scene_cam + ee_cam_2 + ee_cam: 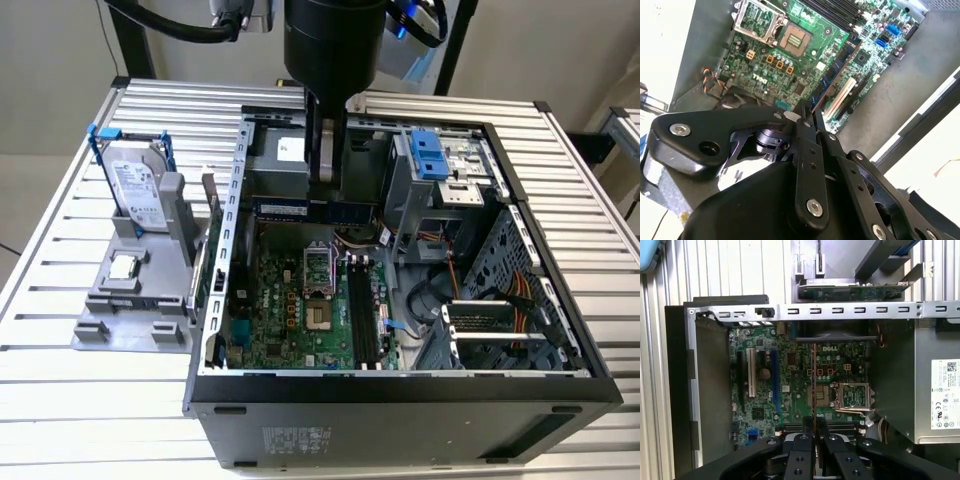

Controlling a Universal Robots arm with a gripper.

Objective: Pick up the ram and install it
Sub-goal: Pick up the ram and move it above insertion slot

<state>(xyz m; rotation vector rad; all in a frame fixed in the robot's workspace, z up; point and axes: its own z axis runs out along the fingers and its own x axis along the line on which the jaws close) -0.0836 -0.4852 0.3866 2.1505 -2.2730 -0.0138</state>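
Plainly, the ram (300,211) is off the table and in the air – the gripper (328,195) is clamped on it near its middle, one finger on each flat face. In the exterior view the stick lies level and on edge inside the open computer case (400,400), towards the far side, above the motherboard (290,310) and not touching it. In the first wrist view the ram (813,380) appears edge-on as a thin line running out from the gripper (814,421), passing beside the processor socket (855,396). In the second wrist view its dark blue face (837,67) reaches out from the gripper (810,111) over the green board.

The black memory slots (365,310) sit nearer the camera, beside the socket – the stick runs crosswise to them and is apart from them.

Outside the case, on the exterior view's left, a grey holder (130,300) stands on the slatted table (60,400). It carries an upright silver hard drive (135,190) and a small square processor chip (122,266).
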